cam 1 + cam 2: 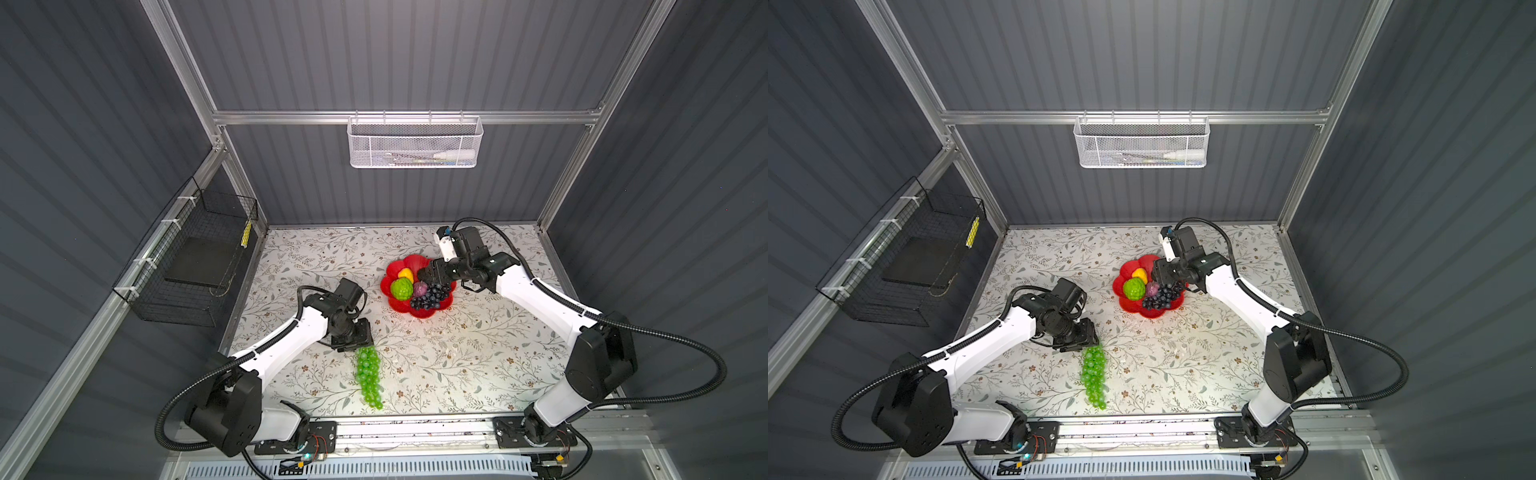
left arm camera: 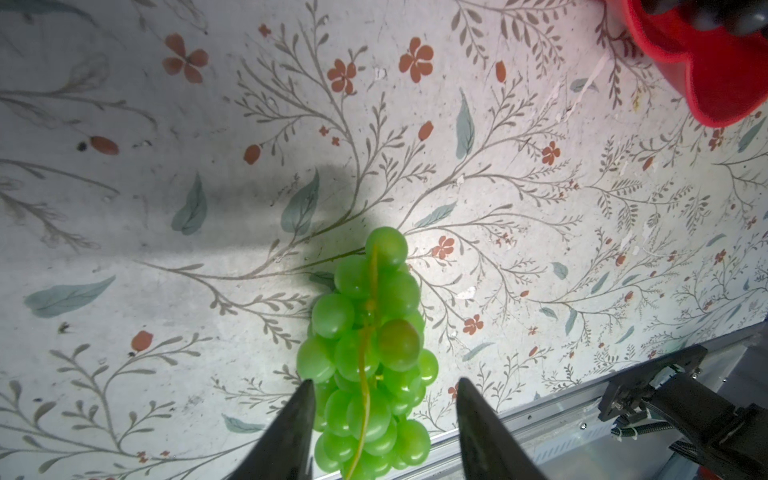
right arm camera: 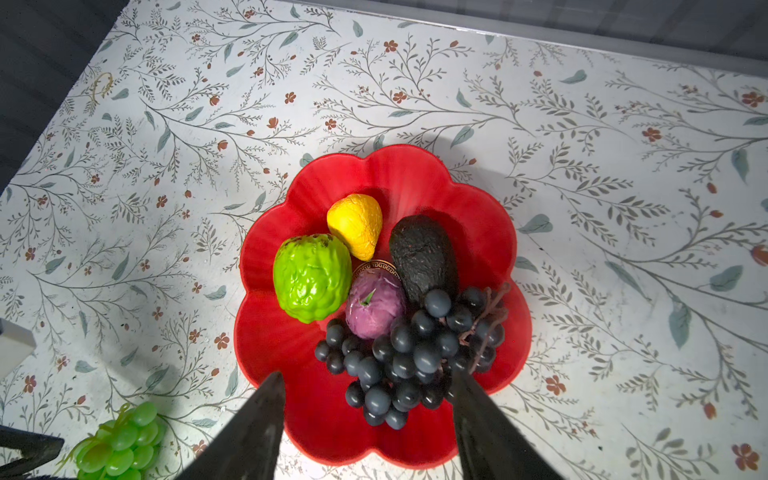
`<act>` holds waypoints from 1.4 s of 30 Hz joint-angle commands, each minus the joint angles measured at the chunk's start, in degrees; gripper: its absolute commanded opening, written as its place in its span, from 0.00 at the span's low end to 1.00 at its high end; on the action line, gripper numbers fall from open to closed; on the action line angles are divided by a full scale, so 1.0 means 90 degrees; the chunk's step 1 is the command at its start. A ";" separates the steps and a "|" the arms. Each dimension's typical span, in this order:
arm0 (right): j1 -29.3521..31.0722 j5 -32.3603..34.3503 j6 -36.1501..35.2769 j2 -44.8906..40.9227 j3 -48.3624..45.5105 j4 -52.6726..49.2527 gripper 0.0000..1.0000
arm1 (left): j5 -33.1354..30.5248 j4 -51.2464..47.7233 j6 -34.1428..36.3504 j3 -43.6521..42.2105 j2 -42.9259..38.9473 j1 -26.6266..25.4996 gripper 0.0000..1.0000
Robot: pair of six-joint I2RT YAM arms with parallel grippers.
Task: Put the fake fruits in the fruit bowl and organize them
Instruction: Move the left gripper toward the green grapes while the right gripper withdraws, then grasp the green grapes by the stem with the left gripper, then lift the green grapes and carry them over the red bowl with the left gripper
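The green grape bunch (image 1: 368, 376) (image 2: 370, 353) lies lengthwise on the floral table, near the front. My left gripper (image 1: 365, 344) (image 2: 384, 381) stands open astride its far end: one finger is to each side of the grapes. The red fruit bowl (image 1: 409, 262) (image 3: 374, 178) holds the yellow pear (image 3: 357, 224), bumpy green fruit (image 3: 311, 276), black avocado (image 3: 422, 253), purple fruit (image 3: 374, 303) and dark grape bunch (image 3: 411, 349). My right gripper (image 1: 424, 278) (image 3: 366, 376) hangs open above the bowl's right side, holding nothing.
A white mesh basket (image 1: 413, 143) hangs on the back wall. A black wire basket (image 1: 195, 257) is fixed to the left wall. The metal rail (image 1: 415, 428) with both arm bases runs along the table's front edge.
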 commanded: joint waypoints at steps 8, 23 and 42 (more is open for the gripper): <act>0.0060 0.0068 0.0078 0.0119 -0.0074 -0.0086 0.64 | 0.0321 0.0219 0.0240 -0.0207 0.0113 0.0027 0.26; 0.0092 -0.0024 0.0137 0.0127 -0.0133 0.0016 0.64 | 0.0038 -0.0045 0.0253 -0.0116 0.0071 0.0027 0.13; 0.0157 -0.0040 0.0157 0.0159 -0.0105 0.0083 0.64 | -0.0284 -0.0444 0.0372 0.0309 -0.0264 0.0031 0.00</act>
